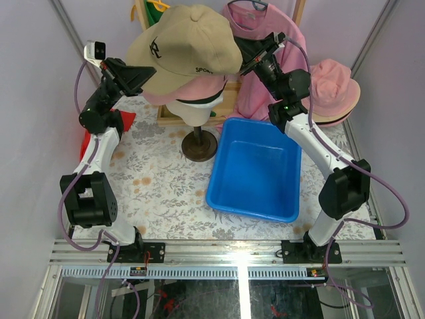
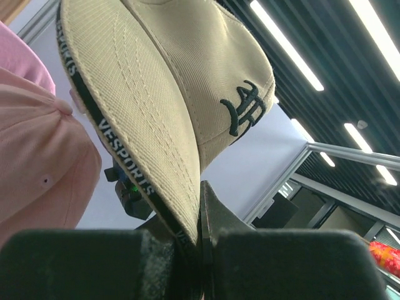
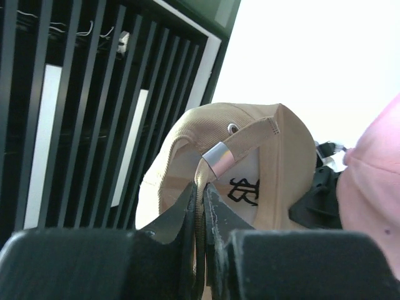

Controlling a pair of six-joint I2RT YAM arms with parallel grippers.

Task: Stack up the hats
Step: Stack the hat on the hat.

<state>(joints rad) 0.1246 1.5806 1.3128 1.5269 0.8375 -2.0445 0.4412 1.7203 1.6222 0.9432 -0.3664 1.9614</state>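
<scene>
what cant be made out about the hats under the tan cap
- Top view: the tan cap covers most of the pink hat below it; how many lie there is unclear.
- Left wrist view: the left gripper hides part of the brim lettering.
- Right wrist view: the right gripper hides the strap's lower end.

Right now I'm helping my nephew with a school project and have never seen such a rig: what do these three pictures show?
Two robot arms with two-finger grippers are bolted to a table. The big picture looks down from above and behind them; the other two come from cameras on each wrist. On the table stand a blue tub and a mannequin head wearing a pink hat; a pink bucket hat sits at the right. Together the arms hold a tan cap above the head: the left gripper pinches its brim, the right gripper its back strap.
</scene>
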